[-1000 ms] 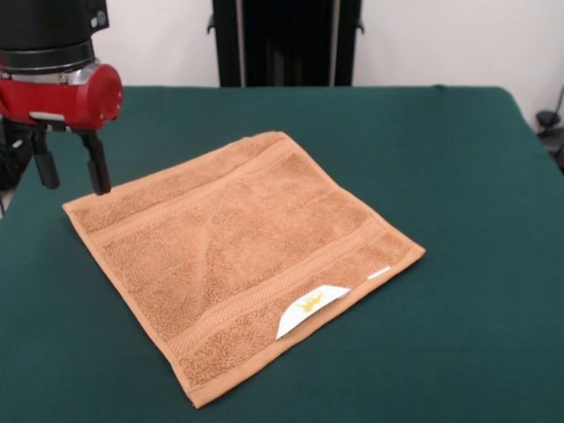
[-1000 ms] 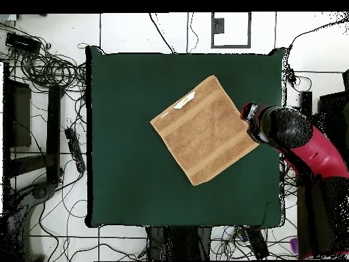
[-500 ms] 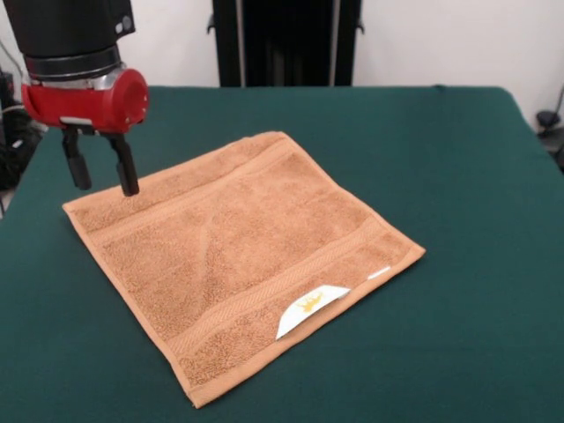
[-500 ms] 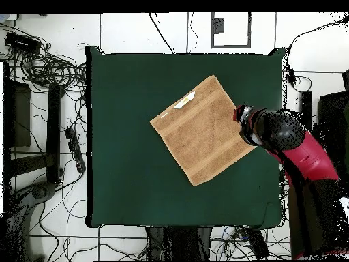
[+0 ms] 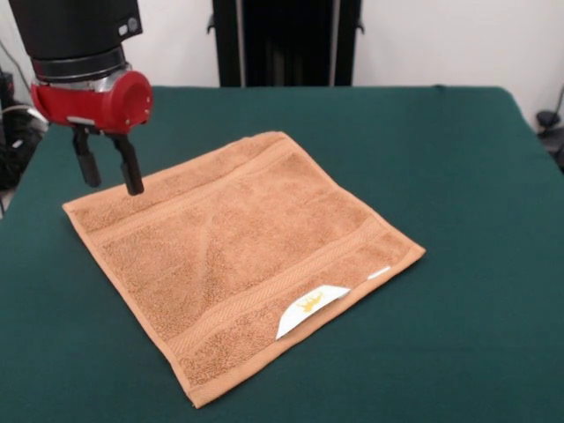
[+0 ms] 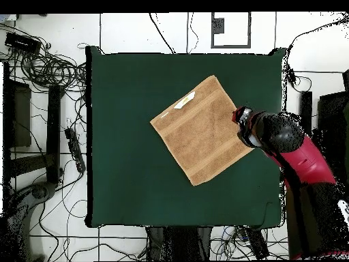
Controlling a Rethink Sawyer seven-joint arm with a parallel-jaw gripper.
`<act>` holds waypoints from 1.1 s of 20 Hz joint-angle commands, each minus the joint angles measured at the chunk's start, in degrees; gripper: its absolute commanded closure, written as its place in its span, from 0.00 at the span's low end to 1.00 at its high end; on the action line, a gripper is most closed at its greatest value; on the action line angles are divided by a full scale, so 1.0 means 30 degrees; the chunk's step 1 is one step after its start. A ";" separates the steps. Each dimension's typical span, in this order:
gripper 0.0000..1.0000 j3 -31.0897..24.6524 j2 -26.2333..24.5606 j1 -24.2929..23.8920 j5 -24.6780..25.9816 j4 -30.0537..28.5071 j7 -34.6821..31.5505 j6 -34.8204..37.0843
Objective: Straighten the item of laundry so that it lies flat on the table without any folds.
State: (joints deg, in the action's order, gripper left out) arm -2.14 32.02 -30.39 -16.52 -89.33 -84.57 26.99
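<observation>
The item of laundry (image 5: 238,256), an orange-tan towel, lies spread out flat on the green table (image 5: 458,176), turned like a diamond. A white label with a yellow mark (image 5: 310,307) sticks out at its front edge. In the overhead view the item of laundry (image 6: 203,129) sits right of the table's middle. My gripper (image 5: 109,174) hangs open well above the towel's far left edge, near its left corner, holding nothing. From above, the gripper (image 6: 240,120) is over the towel's right corner.
Cables and dark equipment (image 6: 48,102) lie on the floor to the left of the table in the overhead view. A dark stand (image 5: 282,42) rises behind the table's far edge.
My gripper has moved right, from beside the towel's left corner to over its far left edge. The towel has not moved.
</observation>
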 commanded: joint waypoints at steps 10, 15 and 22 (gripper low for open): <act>0.00 0.0226 -0.2591 0.1003 -0.0828 -0.2367 -0.6129 -0.1653; 0.00 0.0142 -0.2825 0.0975 -0.0968 -0.2340 -0.6270 -0.2000; 0.00 -0.0076 -0.3109 0.0886 -0.1166 -0.2349 -0.6335 -0.2419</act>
State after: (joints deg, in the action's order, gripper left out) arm 0.27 26.92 -30.38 -17.02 -90.86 -87.54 22.61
